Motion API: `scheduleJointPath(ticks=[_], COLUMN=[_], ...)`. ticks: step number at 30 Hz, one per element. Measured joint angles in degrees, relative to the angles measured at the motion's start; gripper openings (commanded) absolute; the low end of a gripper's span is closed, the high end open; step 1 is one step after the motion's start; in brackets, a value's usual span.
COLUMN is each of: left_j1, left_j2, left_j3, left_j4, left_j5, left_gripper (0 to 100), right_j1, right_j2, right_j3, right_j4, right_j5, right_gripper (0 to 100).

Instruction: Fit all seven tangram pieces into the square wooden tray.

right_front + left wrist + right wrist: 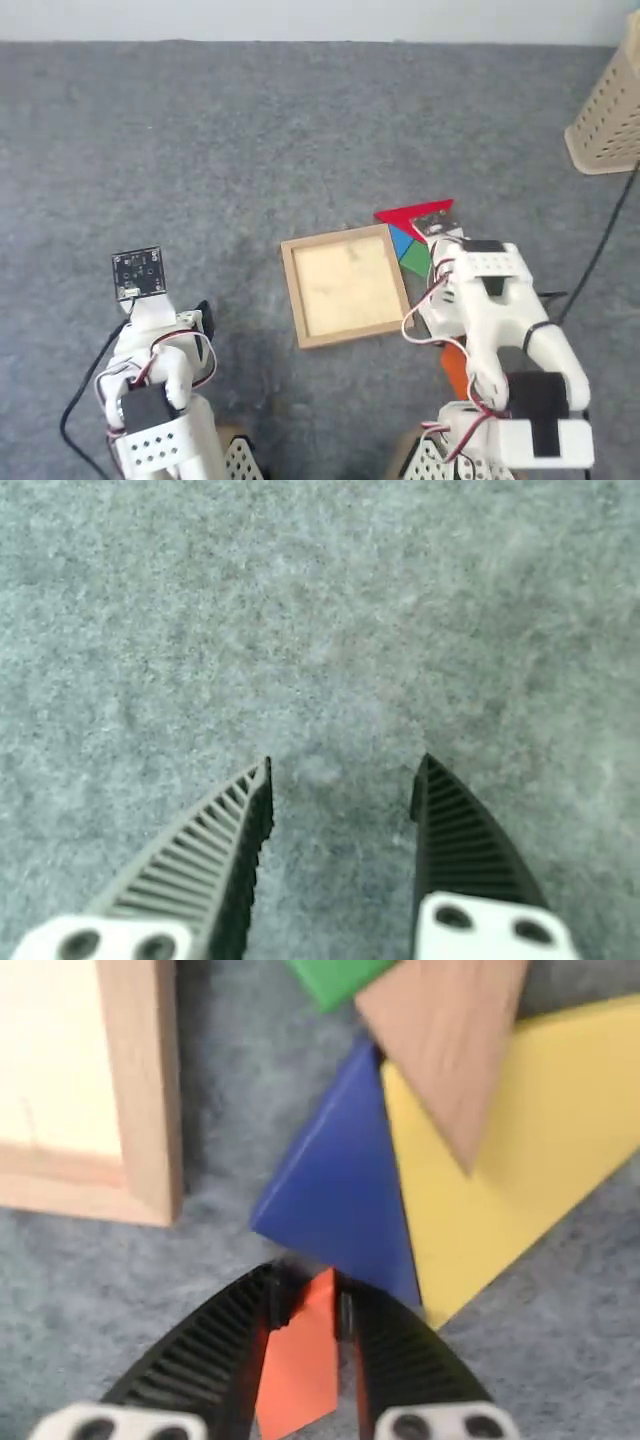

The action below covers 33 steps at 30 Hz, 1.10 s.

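One orange piece seems pinched in right hand.

Probably a lab or office: grey carpet-like covering, a pale wall strip, a perforated beige bin.
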Motion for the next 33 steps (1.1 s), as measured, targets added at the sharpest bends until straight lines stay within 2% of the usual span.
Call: scheduleJointPath(ticks=[10, 15, 20, 24, 29, 33], left_j1=[0.0, 0.0, 0.0, 0.0, 0.0, 0.0], left_j2=[0.0, 0.0, 0.0, 0.0, 0.0, 0.0], left_j3=[0.0, 0.0, 0.0, 0.0, 0.0, 0.0], left_j4=[0.0, 0.0, 0.0, 0.0, 0.0, 0.0], left_j5=[0.0, 0.0, 0.0, 0.0, 0.0, 0.0], left_gripper=[22, 22, 22, 22, 22, 22], right_j1=[-0.4, -0.4, -0.9, -5.7, -10.5, -10.7], right_j2=[1.8, 0.1, -11.6, -20.5, -21.5, -18.7], right_j3=[-14.7, -15.6, -8.2, 2.8, 8.2, 8.2], right_j4=[6.7, 10.8, 11.6, 11.9, 11.7, 9.4], right_j5=[-0.4, 0.7, 5.6, 10.2, 11.2, 11.3], right_gripper=[4.7, 12.1, 19.9, 25.6, 27.1, 27.0])
